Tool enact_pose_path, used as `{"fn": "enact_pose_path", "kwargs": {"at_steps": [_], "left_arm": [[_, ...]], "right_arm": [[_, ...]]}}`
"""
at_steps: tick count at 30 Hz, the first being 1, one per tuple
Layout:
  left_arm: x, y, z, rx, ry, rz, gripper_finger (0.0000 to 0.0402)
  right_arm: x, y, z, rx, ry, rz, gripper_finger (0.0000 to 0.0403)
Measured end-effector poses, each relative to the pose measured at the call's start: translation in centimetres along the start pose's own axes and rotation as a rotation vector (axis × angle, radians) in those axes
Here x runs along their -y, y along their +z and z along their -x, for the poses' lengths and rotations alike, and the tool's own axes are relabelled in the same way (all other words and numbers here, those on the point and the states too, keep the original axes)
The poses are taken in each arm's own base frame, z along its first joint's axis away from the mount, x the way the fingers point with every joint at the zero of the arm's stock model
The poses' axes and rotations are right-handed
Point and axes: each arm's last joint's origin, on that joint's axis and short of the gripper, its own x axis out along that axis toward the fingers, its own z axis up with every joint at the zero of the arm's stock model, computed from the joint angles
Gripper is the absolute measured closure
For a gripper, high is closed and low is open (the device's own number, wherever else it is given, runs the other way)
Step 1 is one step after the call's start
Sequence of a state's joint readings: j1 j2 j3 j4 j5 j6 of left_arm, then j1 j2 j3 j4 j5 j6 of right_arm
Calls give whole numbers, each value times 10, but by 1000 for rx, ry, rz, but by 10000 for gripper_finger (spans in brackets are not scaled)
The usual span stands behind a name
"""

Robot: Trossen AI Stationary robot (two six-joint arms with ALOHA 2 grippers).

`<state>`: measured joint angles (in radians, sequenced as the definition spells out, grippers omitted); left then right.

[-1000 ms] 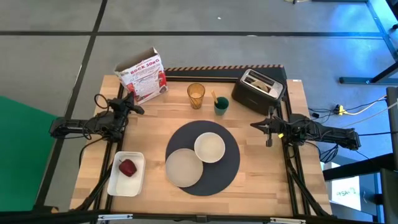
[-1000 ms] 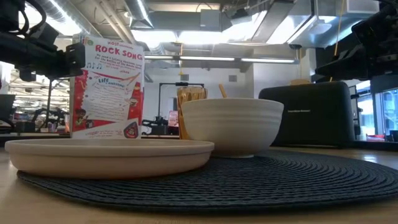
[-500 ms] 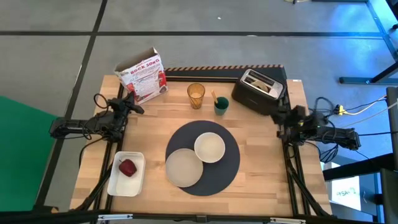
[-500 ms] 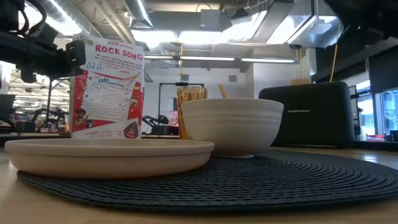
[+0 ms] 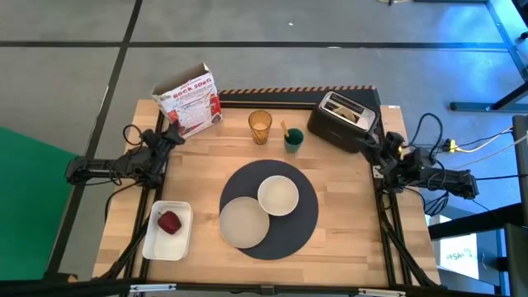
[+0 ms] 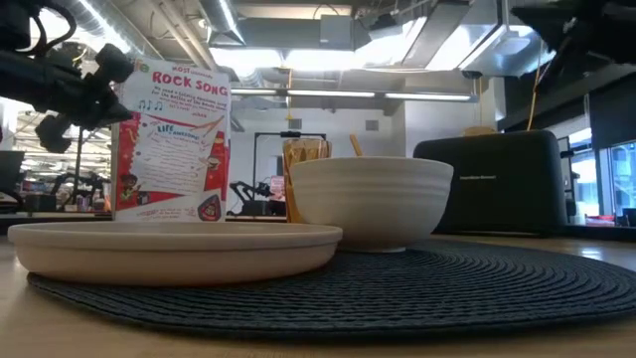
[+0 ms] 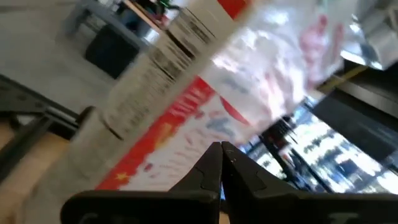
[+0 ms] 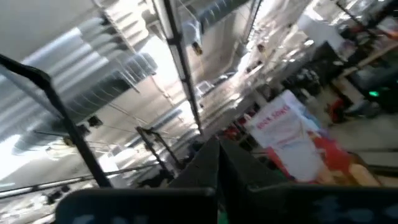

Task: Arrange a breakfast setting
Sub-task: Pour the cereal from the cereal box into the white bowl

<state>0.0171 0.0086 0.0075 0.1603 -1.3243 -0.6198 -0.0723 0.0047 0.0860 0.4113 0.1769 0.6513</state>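
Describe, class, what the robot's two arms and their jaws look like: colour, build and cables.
Both arms are black and slender, built of jointed segments with black cables looped alongside. The left gripper and right gripper each end in two narrow dark jaws tapering to a point. No markings are readable.

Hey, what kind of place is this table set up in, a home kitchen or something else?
Probably a lab or workshop, not a kitchen. The wooden table stands on a bare grey floor with cables trailing beside it, exposed ceiling ducts and strip lights run overhead, and two robot arms are mounted at the table's sides.

1 mat [image 5: 297, 231], 1 bowl [image 5: 278, 195], 1 plate [image 5: 242, 223], 1 tumbler [image 5: 260, 126]
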Motion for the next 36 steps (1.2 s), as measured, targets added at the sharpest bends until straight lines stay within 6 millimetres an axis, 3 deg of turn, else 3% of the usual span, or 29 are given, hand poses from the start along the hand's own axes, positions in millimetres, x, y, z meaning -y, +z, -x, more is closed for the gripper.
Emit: {"fn": "enact_pose_path", "kwargs": {"at_steps": [3,9,14,20,24,29,36], "left_arm": [[1,3,0,29,23,107,401],[7,8,0,2,-56,267,401],[11,9,1,-59,-169,249,401],[22,22,3,-81,-366,317,401],[34,43,6,-37,-525,220,401],[58,86,8,31,-564,-3,394],[114,117,0,-54,-469,-515,309]], "right_arm": [[6,-4,0,-1,-117,-11,403],[14,-16,0,-137,-166,-67,376],[14,-18,-4,-141,-170,-90,301],[7,-5,-16,-6,-272,-62,193],[-6,9,-35,0,-321,45,151],[-20,21,-69,-75,-439,224,137],[-26,38,-114,-251,-538,326,136]]}}
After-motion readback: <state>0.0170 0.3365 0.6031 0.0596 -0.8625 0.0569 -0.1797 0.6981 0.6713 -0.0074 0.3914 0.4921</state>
